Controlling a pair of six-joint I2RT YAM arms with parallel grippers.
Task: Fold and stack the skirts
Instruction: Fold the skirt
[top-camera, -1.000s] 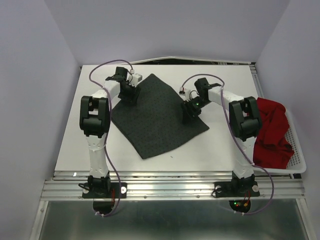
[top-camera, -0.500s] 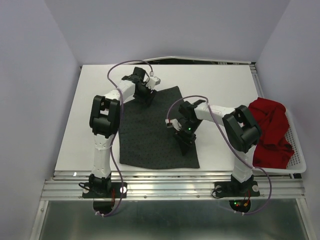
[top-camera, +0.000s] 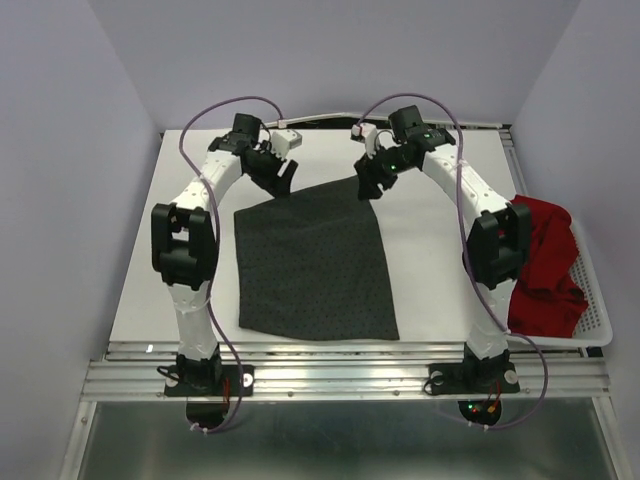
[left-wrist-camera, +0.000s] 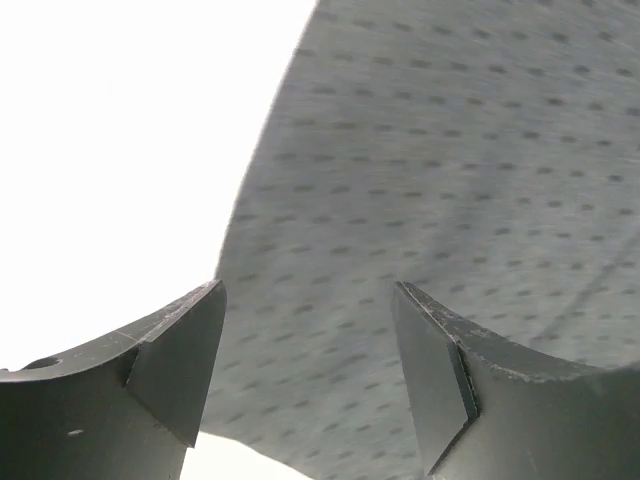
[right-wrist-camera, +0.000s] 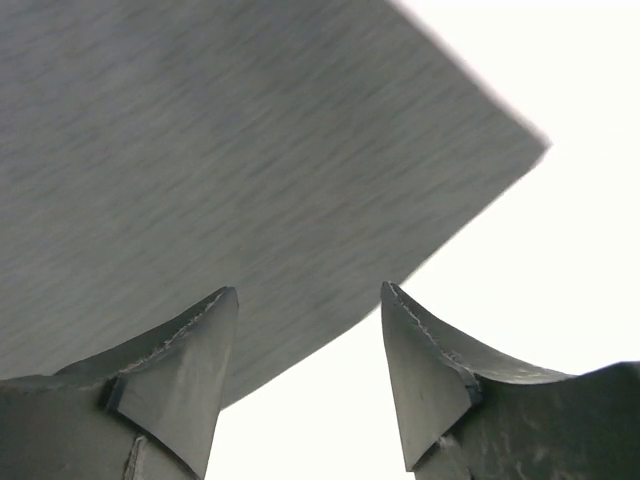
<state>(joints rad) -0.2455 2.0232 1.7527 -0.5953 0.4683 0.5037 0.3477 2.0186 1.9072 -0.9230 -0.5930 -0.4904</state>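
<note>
I see both tools spread wide, with nothing between the jaws. The left tool (top-camera: 281, 180) hangs over the far left corner of the grey dotted skirt (top-camera: 310, 265), and the right tool (top-camera: 368, 186) over its far right corner. The skirt lies flat on the desk (top-camera: 440, 250) beneath them. The red skirt (top-camera: 545, 255) sits bunched in the basket (top-camera: 598, 300), well to the right tool's right.

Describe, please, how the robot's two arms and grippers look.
The left arm and right arm have white tubular links with black joint housings. A purple cable loops along each. The left gripper and right gripper have dark, wedge-shaped fingers.
</note>
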